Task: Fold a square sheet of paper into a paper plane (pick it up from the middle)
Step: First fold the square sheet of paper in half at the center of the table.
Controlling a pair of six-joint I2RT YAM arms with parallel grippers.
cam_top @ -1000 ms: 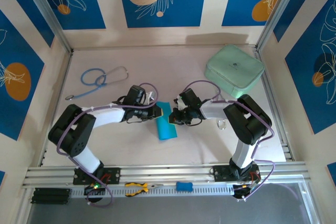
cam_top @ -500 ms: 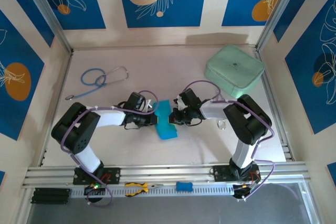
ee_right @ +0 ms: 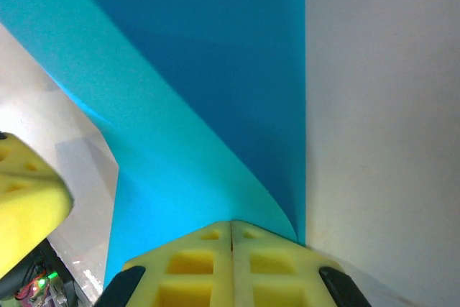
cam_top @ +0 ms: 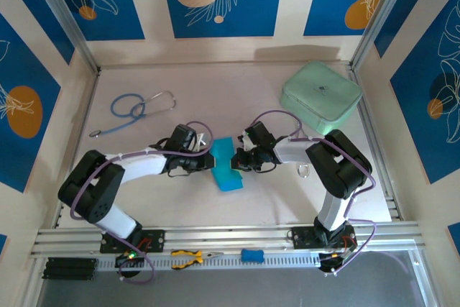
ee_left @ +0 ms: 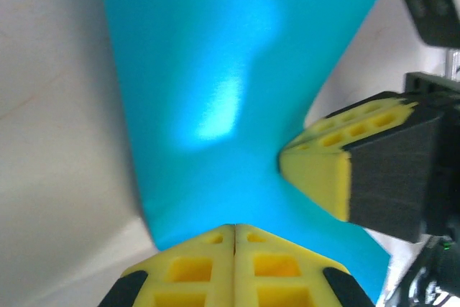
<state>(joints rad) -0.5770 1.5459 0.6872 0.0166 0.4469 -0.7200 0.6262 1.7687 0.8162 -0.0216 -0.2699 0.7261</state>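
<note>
The square sheet of paper (cam_top: 227, 166) is bright cyan-blue and sits mid-table, bowed and pinched narrow at its middle. My left gripper (cam_top: 210, 162) meets its left edge and my right gripper (cam_top: 239, 160) its right edge. In the left wrist view the paper (ee_left: 215, 84) runs down into my left gripper (ee_left: 235, 226), whose yellow jaws are pressed together. The right gripper's fingers (ee_left: 323, 170) touch the sheet's right edge. In the right wrist view a lighter layer of the paper (ee_right: 180, 141) curls up into my right gripper (ee_right: 231, 222), also shut.
A mint-green case (cam_top: 321, 96) lies at the back right and a blue-tubed stethoscope (cam_top: 136, 108) at the back left. A small metal ring (cam_top: 304, 171) rests in front of the right forearm. Yellow pliers (cam_top: 188, 257) and a small blue block (cam_top: 251, 254) lie on the front rail.
The left arm's elbow swung outward and its gripper drew slightly left and nearer. The paper's far end shifted left and spread wider. The right arm stayed put.
</note>
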